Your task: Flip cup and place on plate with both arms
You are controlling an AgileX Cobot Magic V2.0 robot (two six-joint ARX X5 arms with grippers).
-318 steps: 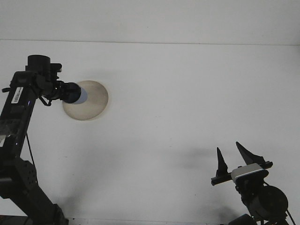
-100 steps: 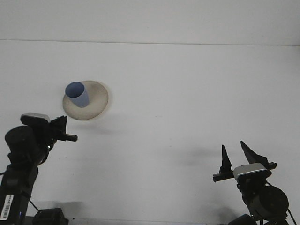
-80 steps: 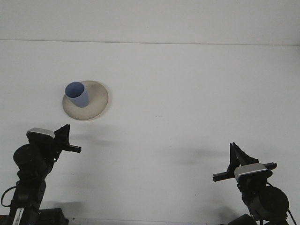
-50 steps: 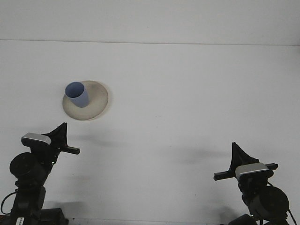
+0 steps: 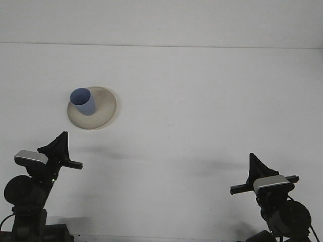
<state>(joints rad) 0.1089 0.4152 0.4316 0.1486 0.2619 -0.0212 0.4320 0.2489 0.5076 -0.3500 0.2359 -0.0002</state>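
Observation:
A blue cup [image 5: 84, 102] stands upright, mouth up, on the left part of a beige plate [image 5: 104, 107] at the table's left. Neither gripper touches it. My left gripper [image 5: 61, 140] is held above the table at the near left, well in front of the plate, its fingers together in one dark point with nothing between them. At the near right my right gripper [image 5: 254, 164] also shows as a single pointed wedge, shut and empty, far from the cup.
The white table [image 5: 202, 101] ends at a far edge along the top. Both arm bases sit at the bottom corners.
The left arm let go of the cup on the plate and drew back to the near left. The right gripper's two spread fingers came together.

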